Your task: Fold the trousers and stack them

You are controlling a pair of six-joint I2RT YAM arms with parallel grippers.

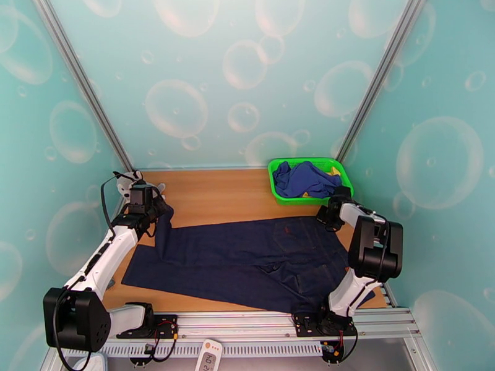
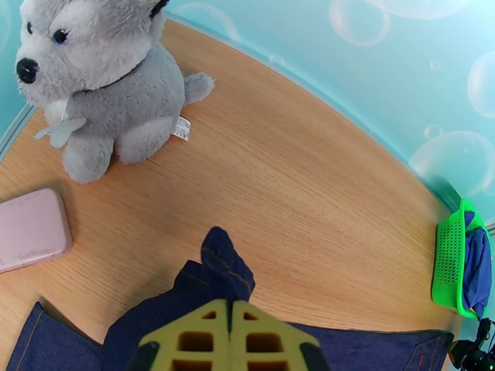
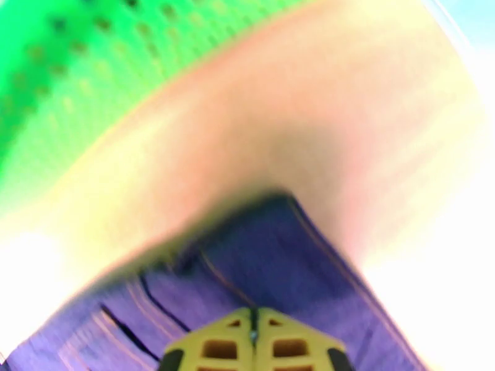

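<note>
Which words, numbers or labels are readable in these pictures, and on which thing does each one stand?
No text can be read with certainty.
White device on the near rail, top view: dark digits on its display, too small to read.
White tag on the toy dog: print too small to read.

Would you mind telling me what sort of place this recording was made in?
Likely a robot lab booth, not a home: bubble-print walls on aluminium posts enclose a wooden table, with trousers laid out.

Bright, even light; right wrist view badly blurred and overexposed.
</note>
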